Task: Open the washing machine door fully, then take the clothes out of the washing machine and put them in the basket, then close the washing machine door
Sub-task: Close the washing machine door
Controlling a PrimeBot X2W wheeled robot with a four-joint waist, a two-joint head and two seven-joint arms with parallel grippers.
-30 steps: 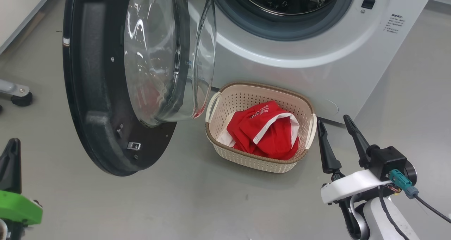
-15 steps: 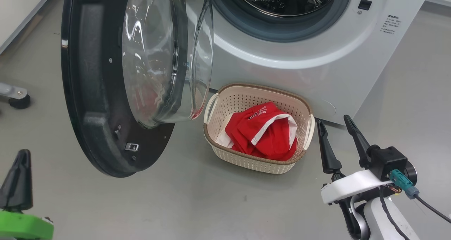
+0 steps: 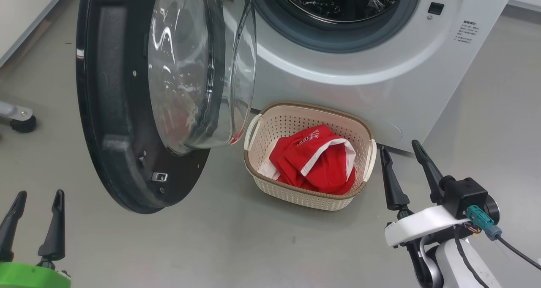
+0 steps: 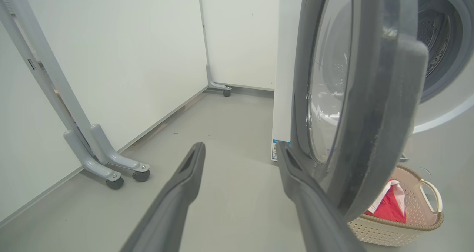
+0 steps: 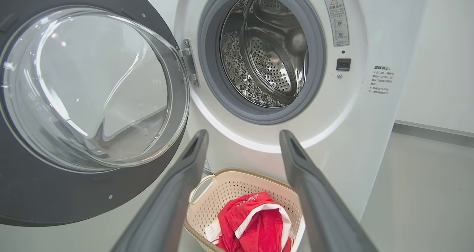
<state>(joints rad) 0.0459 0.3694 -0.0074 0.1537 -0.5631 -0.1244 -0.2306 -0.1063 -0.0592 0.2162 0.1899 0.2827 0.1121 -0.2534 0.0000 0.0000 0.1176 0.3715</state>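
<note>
The washing machine door (image 3: 112, 110) showed a matt, grainy black plastic inner face. Its bulging glass bowl (image 3: 190, 68) was clear and glossy, streaked with reflections. The washing machine (image 3: 338, 93) front was smooth white with a soft sheen, possibly painted metal. The drum (image 5: 266, 59) was shiny perforated metal, ringed by a matt grey rubber gasket (image 5: 259, 115). The basket (image 3: 296, 193) was cream perforated plastic with a brown woven-look rim. The clothes (image 3: 325, 165) were soft, creased red cloth with white trim. The floor (image 3: 253, 245) was smooth, dull grey.
</note>
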